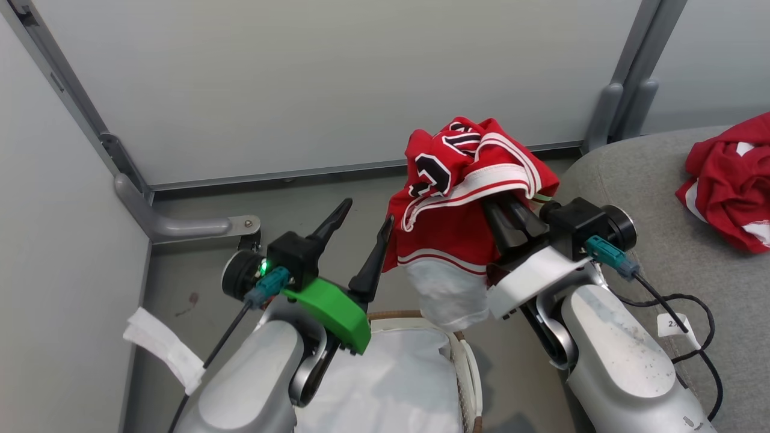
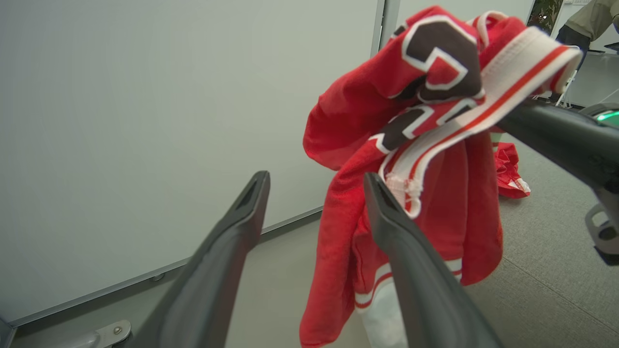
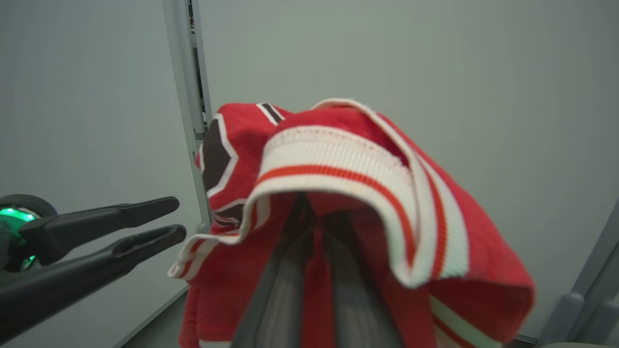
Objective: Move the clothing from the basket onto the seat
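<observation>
A red jersey [image 1: 451,210] with black-and-white numerals and striped trim hangs in the air over the basket's far end. My right gripper [image 1: 511,219] is shut on it, with the fingertips hidden under the cloth. In the right wrist view the jersey [image 3: 338,164] drapes over the right gripper [image 3: 314,227], and red cloth sits between the fingers. My left gripper [image 1: 367,214] stands open just left of the jersey, with nothing between its fingers [image 2: 242,212]. A second red garment [image 1: 728,180] lies crumpled on the grey seat [image 1: 649,204]. The basket's brown rim [image 1: 391,314] and white liner [image 1: 397,385] show below my arms.
Pale partition walls close off the back and left. A grey metal foot bracket [image 1: 192,227] lies on the floor at the left corner. A black cable [image 1: 692,300] loops from my right wrist over the seat's edge. Part of a person [image 2: 585,19] shows far off in the left wrist view.
</observation>
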Available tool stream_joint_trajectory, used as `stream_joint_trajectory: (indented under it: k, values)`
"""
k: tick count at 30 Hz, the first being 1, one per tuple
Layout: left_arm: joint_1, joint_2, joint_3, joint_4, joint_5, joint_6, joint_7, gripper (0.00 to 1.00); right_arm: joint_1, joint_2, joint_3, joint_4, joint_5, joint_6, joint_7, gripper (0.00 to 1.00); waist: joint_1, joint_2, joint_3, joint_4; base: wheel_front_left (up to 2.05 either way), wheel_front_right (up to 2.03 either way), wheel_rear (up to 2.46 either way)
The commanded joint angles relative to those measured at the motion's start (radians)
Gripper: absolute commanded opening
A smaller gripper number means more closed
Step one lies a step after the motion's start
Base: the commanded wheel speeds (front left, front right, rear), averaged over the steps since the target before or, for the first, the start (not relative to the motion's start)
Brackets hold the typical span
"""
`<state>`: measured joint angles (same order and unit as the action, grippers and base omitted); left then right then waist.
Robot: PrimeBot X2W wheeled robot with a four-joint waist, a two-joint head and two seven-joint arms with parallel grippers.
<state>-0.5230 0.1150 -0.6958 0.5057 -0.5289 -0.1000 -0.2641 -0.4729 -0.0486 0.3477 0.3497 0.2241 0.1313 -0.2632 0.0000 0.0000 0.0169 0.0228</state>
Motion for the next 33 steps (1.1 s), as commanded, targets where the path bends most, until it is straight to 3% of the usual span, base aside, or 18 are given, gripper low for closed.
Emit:
stream_joint_trajectory:
  k: [1, 8, 19, 33]
  values:
    - [0.033, 0.002, 0.014, -0.010, 0.022, -0.005, 0.000, 1.00, 0.018, -0.004, -0.009, -0.005, -0.007, -0.001, -0.002, 0.00, 0.0000, 0.0000, -0.001, 0.000, 0.00, 0.00, 0.00]
    - [0.160, -0.026, 0.091, -0.047, 0.089, -0.021, 0.000, 1.00, 0.043, -0.004, -0.042, -0.010, -0.030, -0.001, -0.002, 0.00, 0.0000, 0.0000, -0.010, -0.005, 0.00, 0.00, 0.00]
    - [0.199, -0.048, 0.131, -0.069, 0.151, -0.032, 0.000, 1.00, 0.063, -0.004, -0.082, -0.007, -0.054, -0.001, -0.002, 0.00, 0.0000, 0.0000, -0.020, -0.052, 0.00, 0.00, 0.00]
    - [0.177, -0.060, 0.106, -0.105, 0.173, -0.031, 0.000, 1.00, 0.047, -0.003, -0.210, -0.002, -0.158, -0.001, -0.002, 0.00, 0.0000, 0.0000, 0.047, -0.302, 0.00, 0.00, 0.00]
